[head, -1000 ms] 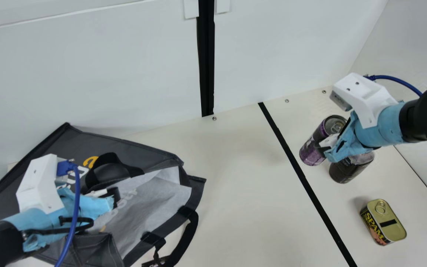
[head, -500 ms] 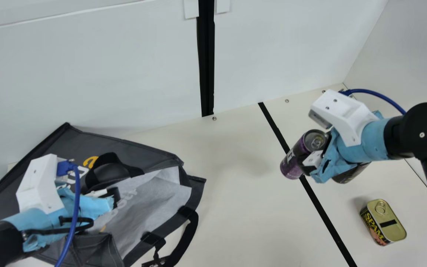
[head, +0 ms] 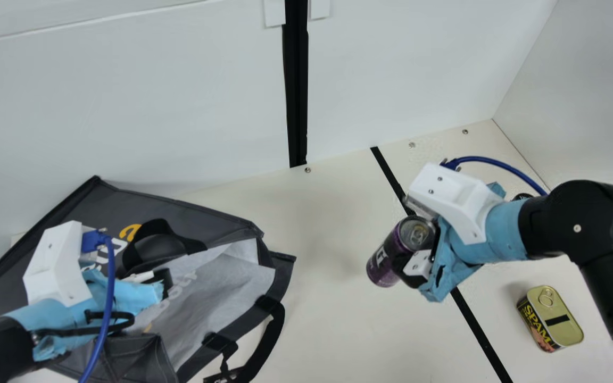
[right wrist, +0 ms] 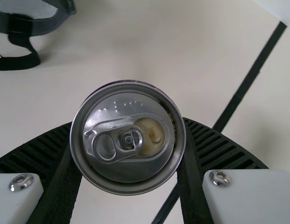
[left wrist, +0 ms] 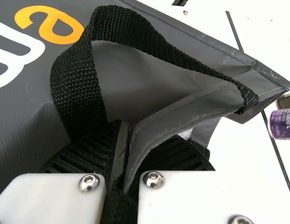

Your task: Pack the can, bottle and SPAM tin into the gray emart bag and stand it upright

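We are carrying the purple can [head: 382,263] leftward, right tool [right wrist: 127,133] clamping it, left tool [left wrist: 128,149] pinching the gray emart bag [head: 83,213]; sagging fabric is risking snags.

In the main view, the right arm [head: 506,229] hides most of the bottle [head: 522,196], and the gray bag [head: 125,205] runs off the left and bottom edges. The left wrist view's right edge crops the can [left wrist: 282,124].
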Robot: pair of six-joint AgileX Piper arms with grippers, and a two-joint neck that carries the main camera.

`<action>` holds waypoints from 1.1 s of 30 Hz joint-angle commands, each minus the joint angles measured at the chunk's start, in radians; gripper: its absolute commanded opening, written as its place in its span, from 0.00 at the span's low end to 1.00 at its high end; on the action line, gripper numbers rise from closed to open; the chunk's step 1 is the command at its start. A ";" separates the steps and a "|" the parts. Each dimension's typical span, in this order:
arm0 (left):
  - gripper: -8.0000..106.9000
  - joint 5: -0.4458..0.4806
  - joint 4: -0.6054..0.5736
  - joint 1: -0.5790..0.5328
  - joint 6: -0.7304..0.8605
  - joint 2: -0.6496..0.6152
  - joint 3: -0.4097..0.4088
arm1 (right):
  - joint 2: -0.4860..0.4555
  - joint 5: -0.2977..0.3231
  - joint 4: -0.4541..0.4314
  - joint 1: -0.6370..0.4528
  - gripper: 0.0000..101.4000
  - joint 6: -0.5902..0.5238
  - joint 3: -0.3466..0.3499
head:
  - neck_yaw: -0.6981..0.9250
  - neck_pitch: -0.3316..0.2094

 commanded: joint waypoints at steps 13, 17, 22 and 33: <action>0.00 0.000 0.000 0.000 0.000 0.000 0.000 | -0.051 0.000 0.034 0.107 0.00 -0.007 0.072 | -0.001 -0.023; 0.00 0.000 0.000 0.000 0.000 0.000 0.000 | -0.066 0.000 0.066 0.131 0.00 -0.024 0.081 | -0.001 -0.023; 0.00 0.000 0.000 0.000 0.000 0.000 0.000 | -0.089 0.000 0.124 0.157 0.00 -0.049 0.086 | -0.001 -0.023; 0.00 0.000 0.000 0.000 0.000 0.000 0.000 | -0.139 0.000 0.280 0.167 0.00 -0.105 0.092 | -0.001 -0.023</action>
